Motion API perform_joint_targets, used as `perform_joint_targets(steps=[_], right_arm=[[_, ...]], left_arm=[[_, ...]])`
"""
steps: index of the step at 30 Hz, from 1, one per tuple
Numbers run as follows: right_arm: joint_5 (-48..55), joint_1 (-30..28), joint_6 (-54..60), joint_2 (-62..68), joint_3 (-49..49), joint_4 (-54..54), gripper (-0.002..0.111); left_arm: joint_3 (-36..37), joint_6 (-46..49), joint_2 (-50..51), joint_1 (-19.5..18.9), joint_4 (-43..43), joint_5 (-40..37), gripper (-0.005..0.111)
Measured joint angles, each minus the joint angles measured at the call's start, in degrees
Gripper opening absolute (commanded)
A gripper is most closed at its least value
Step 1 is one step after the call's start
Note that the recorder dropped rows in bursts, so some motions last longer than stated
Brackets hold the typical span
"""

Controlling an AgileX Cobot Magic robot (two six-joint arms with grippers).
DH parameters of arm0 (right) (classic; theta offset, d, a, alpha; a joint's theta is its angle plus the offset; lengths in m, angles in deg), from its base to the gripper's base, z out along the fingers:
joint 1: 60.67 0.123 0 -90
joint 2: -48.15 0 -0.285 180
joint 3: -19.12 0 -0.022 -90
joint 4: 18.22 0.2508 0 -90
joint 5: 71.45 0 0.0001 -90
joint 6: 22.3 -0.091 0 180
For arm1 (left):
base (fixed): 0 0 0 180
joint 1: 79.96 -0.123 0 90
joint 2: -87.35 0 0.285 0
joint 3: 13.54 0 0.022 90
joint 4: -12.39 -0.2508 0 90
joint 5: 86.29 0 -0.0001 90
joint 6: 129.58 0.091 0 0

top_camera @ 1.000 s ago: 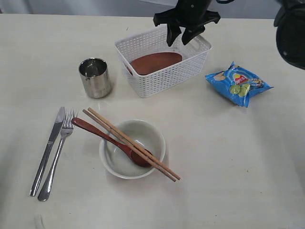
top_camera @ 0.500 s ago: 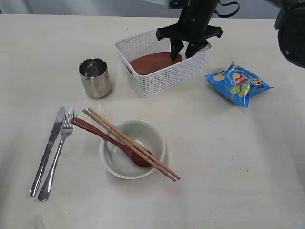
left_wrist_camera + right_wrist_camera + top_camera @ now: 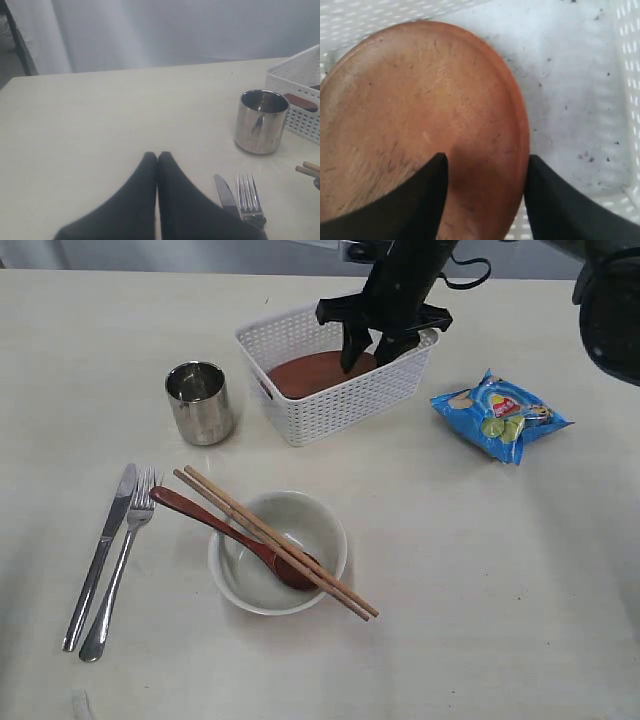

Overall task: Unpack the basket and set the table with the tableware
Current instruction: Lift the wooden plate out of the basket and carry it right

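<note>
The white basket point(image 3: 290, 328) stands at the back of the table point(image 3: 480, 570), with the reddish-brown plate point(image 3: 310, 375) lying in it. My right gripper point(image 3: 368, 348) reaches down into the basket and is open. In the right wrist view one finger is over the plate point(image 3: 420, 100) and the other just outside its rim, so the right gripper point(image 3: 485, 170) straddles the plate's edge. My left gripper point(image 3: 157, 156) is shut and empty, held well above the table and pointing nearly level.
A steel cup point(image 3: 200, 402) stands left of the basket. Knife point(image 3: 100, 555) and fork point(image 3: 120, 565) lie at the front left. The pale bowl point(image 3: 240, 580) holds a dark red spoon point(image 3: 200, 512) and chopsticks point(image 3: 240, 508). A blue chip bag point(image 3: 500, 415) lies at the right.
My right gripper has come down from above the basket's far rim into the basket, over the plate's edge. The basket has shifted slightly to the left. The left gripper stays shut.
</note>
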Motion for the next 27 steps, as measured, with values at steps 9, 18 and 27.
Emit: perform_joint_targets(steps=[9, 18, 27], right_arm=[[-0.71, 0.0, 1.27, -0.2, 0.0, 1.87, 0.0], [-3.31, 0.1, -0.44, -5.08, 1.76, -10.33, 0.0], [-6.37, 0.1, -6.32, -6.21, 12.24, -20.46, 0.0]], left_arm=[[0.0, 0.0, 0.0, 0.0, 0.0, 0.0, 0.0], [0.0, 0.0, 0.0, 0.0, 0.0, 0.0, 0.0], [0.0, 0.0, 0.0, 0.0, 0.0, 0.0, 0.0]])
